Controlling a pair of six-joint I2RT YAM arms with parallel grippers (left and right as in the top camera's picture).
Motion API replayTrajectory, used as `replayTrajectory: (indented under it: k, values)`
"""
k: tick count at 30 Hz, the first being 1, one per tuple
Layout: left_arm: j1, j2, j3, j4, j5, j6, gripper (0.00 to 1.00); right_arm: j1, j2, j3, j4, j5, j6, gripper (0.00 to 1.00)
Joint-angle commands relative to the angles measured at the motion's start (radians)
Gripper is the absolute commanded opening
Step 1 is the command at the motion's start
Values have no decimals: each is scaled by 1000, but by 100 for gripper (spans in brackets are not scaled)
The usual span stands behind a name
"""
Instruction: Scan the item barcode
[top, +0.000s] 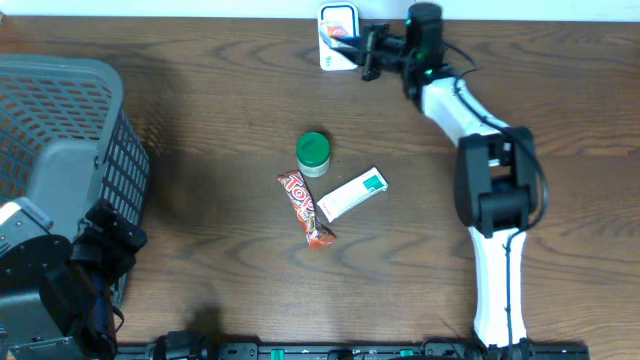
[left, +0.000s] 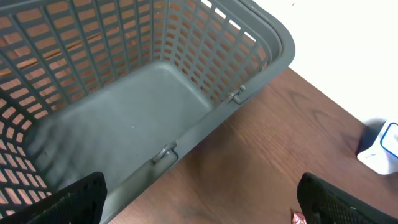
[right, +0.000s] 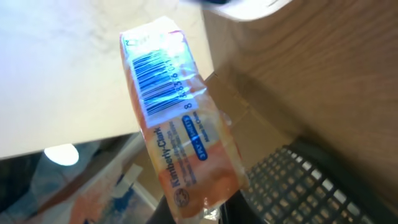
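My right jaws are pressed together on the lower end of the orange pack (right: 180, 130). The basket's dark, meshed wall (right: 311, 180) shows at the bottom right of the right wrist view. The pack sticks up and away from my grip at a tilt. Its crinkled clear-and-orange wrapper faces my camera, with the barcode (right: 158, 81) near the far end and blue print below it. From overhead, this arm reaches out to the far edge of the counter (top: 200, 90). The jaws are just beside the white, blue-rimmed scanner unit (top: 333, 58), and I cannot tell from up there whether the pack touches it.

My left jaws are spread wide and hold nothing. Their two dark fingers (left: 74, 199) sit in the bottom corners of the left wrist view, above the near wall of the grey basket (left: 186, 93) and the bare wood beside it. They hang at the near left corner, well apart from the pack.

In the middle of the counter a green-lidded jar (top: 313, 152), a red snack wrapper (top: 305, 208) and a white-and-green box (top: 352, 194) lie close together.
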Motion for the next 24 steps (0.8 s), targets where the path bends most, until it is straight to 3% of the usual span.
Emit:
replayTrajectory:
  k: [1,8,15,20,23,24]
  values:
    - [5,-1,1,0,-14,5,98,30,38,5,24,32,-5,1]
    - [5,-1,1,0,-14,5,98,38,42,18,29,49,-5,1]
    - [5,0,1,0,-14,5,98,22,35,91,42,-74,-5,1]
    - [5,-1,1,0,-14,5,98,18,-71,109,41,-63,-121,1]
    - [5,0,1,0,-14,5,98,13,-174,109,-122,18,-284,1]
    - [5,-1,1,0,-13,5,98,13,-261,109,-345,140,-449,1]
